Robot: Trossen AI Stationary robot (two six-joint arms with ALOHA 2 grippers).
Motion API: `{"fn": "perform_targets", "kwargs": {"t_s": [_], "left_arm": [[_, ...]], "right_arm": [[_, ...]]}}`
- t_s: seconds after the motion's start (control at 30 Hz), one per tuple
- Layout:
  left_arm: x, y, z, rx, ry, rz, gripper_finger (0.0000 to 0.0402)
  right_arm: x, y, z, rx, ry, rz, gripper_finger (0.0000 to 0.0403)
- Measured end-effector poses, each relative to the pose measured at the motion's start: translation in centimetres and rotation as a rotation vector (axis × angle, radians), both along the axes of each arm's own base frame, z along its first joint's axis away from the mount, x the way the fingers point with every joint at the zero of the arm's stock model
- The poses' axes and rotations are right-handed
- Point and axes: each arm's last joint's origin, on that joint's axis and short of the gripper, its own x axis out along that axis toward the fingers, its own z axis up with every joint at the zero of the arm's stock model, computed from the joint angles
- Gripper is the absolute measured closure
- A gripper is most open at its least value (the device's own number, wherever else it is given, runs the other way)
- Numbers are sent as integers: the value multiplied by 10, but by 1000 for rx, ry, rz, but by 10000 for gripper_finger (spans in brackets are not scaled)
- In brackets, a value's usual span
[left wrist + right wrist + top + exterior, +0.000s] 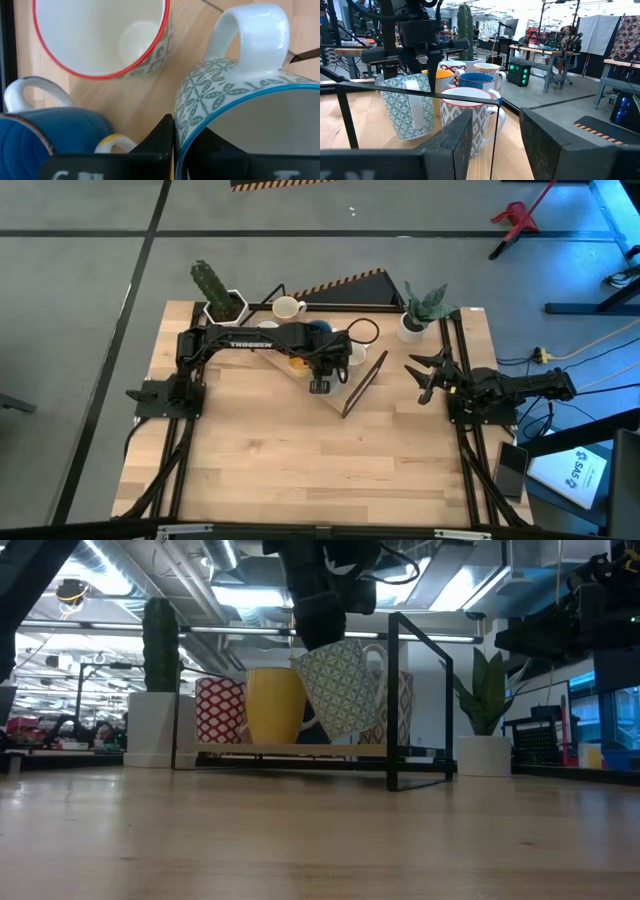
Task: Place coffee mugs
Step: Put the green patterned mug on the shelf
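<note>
My left gripper (pixel 320 375) reaches over a black-framed wooden rack (pixel 420 690) and is shut on a white mug with a green pattern and blue rim (pixel 340 685). Beside it on the rack stand a red-rimmed patterned mug (pixel 470 115), a dark blue mug (pixel 477 80), a yellow mug (pixel 272 705) and a red-patterned mug (pixel 220 710). A cream mug (pixel 287 307) stands on the table at the far side. My right gripper (pixel 425 375) is open and empty at the table's right edge. My left gripper holds the green-patterned mug by its rim (pixel 200 131), on the side away from the handle (pixel 255 30). One finger (pixel 157 137) lies against the outer wall; the other seems to be inside the mug, mostly hidden. The fingers come from above. The mug hangs tilted just above the rack's base.
A cactus in a white pot (pixel 220 295) stands at the far left and a leafy plant in a white pot (pixel 415 315) at the far right. The rack's black frame bars (pixel 350 115) rise around the mugs. Bare wood (pixel 320 470) lies toward the near edge.
</note>
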Motion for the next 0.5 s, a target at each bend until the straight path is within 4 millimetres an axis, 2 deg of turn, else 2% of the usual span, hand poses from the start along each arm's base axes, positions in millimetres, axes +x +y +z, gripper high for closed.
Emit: {"fn": "perform_targets", "kwargs": {"t_s": [0.5], "left_arm": [[2,0,2,-7,-26,-16,345]], "right_arm": [[0,0,0,0,0,0,253]]}}
